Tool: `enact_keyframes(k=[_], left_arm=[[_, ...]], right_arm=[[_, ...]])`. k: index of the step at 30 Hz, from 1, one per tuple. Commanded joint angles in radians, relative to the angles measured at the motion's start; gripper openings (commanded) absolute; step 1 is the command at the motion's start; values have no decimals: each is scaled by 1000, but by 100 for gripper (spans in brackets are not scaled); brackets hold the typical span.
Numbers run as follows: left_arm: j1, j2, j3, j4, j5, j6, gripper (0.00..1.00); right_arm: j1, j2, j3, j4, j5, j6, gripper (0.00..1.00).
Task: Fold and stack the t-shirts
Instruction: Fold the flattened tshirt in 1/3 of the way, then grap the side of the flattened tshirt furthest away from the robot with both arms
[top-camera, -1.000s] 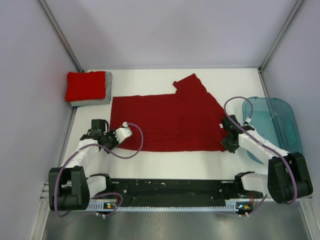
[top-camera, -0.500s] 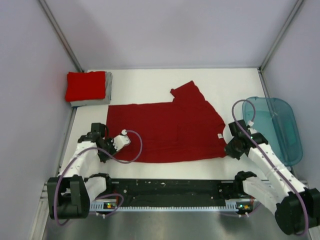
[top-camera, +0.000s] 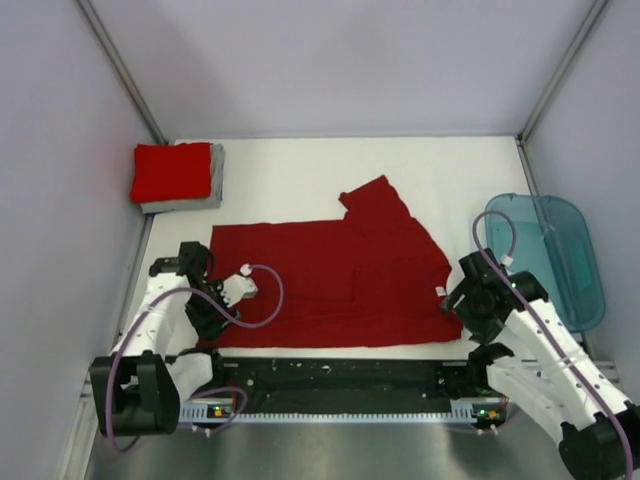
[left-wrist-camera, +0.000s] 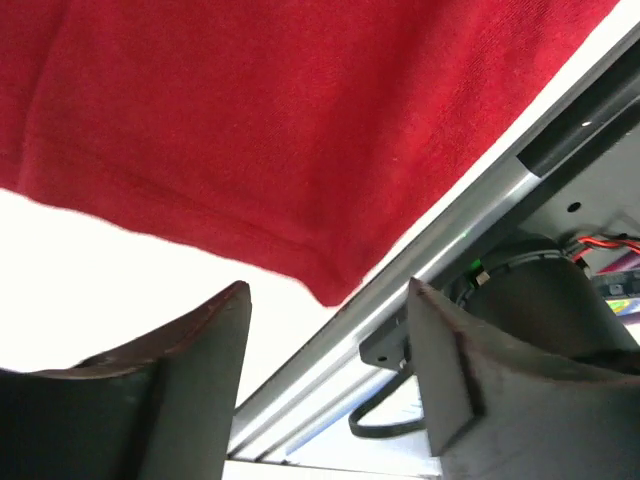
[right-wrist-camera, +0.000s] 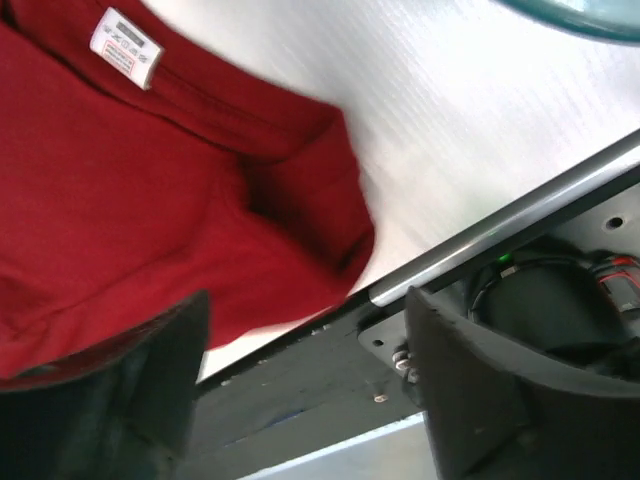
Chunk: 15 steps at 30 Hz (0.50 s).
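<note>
A dark red t-shirt (top-camera: 330, 285) lies spread flat in the middle of the table, its near hem close to the front rail. At the back left, a folded brighter red t-shirt (top-camera: 172, 170) rests on a folded grey one (top-camera: 216, 186). My left gripper (top-camera: 208, 320) hangs open just off the dark shirt's near left corner (left-wrist-camera: 330, 285), with nothing between its fingers (left-wrist-camera: 190, 380). My right gripper (top-camera: 463, 306) stands open over the near right corner (right-wrist-camera: 335, 250), by the white label (right-wrist-camera: 125, 45), and holds nothing.
A translucent teal tub (top-camera: 560, 255) sits at the table's right edge beside the right arm. The black and silver front rail (top-camera: 340, 375) runs right under both grippers. Grey walls close in the table on the left, right and back.
Both grippers pulled the dark red shirt toward the near edge, then let go of its corners and opened. The shirt now lies closer to the front rail.
</note>
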Motion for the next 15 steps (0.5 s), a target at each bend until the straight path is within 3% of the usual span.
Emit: enact_keyframes(k=[1, 2, 6, 9, 12, 15], left_arm=[[-1, 11, 151, -87, 51, -19, 74], [4, 16, 209, -37, 46, -57, 86], [51, 85, 369, 166, 91, -192, 93], [85, 212, 475, 292, 83, -298, 80], [122, 383, 625, 289, 104, -407, 66], [153, 545, 754, 277, 144, -485, 61]], right_arm=[[10, -29, 94, -63, 34, -35, 90], [8, -19, 125, -34, 28, -91, 94], [66, 75, 263, 175, -4, -263, 99], [86, 217, 420, 316, 25, -432, 99], [85, 396, 557, 471, 1, -665, 97], [86, 629, 727, 528, -27, -840, 96]])
